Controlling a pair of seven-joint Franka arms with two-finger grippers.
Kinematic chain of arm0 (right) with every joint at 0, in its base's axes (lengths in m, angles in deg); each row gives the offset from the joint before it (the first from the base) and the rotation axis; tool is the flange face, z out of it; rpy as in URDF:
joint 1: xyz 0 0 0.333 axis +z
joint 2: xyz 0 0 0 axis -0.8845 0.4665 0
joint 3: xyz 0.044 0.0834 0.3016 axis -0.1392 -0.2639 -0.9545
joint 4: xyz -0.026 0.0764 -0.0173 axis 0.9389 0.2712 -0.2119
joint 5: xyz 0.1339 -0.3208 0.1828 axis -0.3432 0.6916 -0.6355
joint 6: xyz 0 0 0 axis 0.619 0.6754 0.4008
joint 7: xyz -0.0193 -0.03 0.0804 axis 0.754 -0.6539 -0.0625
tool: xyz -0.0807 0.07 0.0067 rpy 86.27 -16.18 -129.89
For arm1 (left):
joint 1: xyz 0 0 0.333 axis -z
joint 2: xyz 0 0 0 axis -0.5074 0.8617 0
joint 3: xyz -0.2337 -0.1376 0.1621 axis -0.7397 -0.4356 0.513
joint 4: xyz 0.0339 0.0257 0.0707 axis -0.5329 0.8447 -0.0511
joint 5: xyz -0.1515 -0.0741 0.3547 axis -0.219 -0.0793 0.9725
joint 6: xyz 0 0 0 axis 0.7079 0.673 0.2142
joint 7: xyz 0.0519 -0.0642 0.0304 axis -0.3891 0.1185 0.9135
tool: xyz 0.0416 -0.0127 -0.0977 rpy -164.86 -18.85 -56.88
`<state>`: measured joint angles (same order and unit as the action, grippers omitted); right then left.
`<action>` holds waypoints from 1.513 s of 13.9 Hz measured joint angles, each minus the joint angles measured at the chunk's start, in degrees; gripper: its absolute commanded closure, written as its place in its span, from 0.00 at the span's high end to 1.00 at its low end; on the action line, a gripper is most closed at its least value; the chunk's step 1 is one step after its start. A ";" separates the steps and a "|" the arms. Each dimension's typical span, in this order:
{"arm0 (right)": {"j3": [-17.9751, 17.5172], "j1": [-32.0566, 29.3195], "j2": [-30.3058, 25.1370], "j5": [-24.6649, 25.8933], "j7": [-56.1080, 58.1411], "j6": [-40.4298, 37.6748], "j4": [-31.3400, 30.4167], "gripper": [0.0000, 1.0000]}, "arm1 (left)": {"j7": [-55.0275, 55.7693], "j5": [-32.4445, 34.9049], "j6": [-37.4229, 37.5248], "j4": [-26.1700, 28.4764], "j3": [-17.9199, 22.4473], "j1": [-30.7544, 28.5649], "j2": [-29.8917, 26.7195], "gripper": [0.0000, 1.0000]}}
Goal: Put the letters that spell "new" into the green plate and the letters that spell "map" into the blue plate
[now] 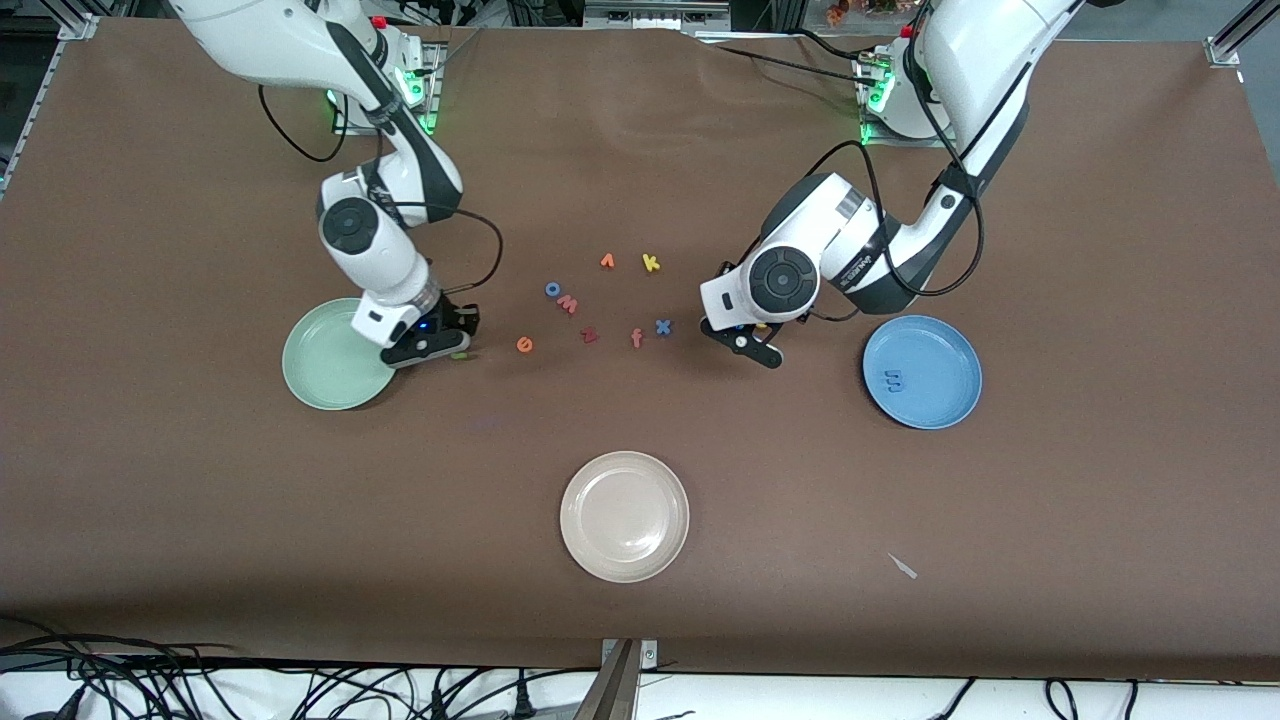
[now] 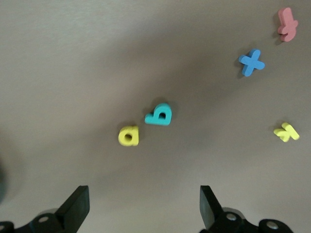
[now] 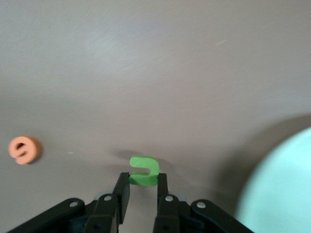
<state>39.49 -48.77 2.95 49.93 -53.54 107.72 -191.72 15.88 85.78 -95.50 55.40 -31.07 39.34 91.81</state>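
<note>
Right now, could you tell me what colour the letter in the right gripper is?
Green letter n; the right wrist view shows it best.

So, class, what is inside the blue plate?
One blue letter m lies in the blue plate. The rest of the dish is bare; nothing covers it, so nothing is hidden there.

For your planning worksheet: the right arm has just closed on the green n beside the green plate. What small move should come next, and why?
Probably lift higher: the right gripper has its fingers shut on the green n, which seems to hang low over the table beside the green plate. Raising it further would free the letter to be carried over the rim.
</note>
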 measured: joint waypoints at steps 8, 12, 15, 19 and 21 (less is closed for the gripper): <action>3.44 -9.65 -6.70 -0.04 16.13 -7.80 -1.76 0.56 | -4.49 6.44 -12.24 7.54 0.12 -1.73 0.21 0.86; 2.06 -9.50 -6.34 -0.17 9.71 -7.75 -2.07 0.57 | -6.85 6.45 -18.08 10.97 0.23 -3.70 0.80 0.72; -2.28 -5.01 -4.22 -0.24 -7.56 -6.12 0.08 0.57 | -7.78 6.45 -20.00 11.21 0.04 -3.67 1.31 0.71; -2.89 4.65 1.84 -0.35 -26.88 -5.61 7.21 0.57 | -7.87 6.45 -24.47 13.35 -0.02 -3.69 2.11 0.57; -2.87 5.33 4.06 -0.81 -31.92 -3.95 8.23 0.57 | -7.91 6.49 -25.07 13.62 0.01 -3.88 2.07 0.23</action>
<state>36.62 -43.43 7.01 49.12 -85.46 103.77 -183.49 7.98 92.27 -120.57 69.02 -31.05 35.46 93.88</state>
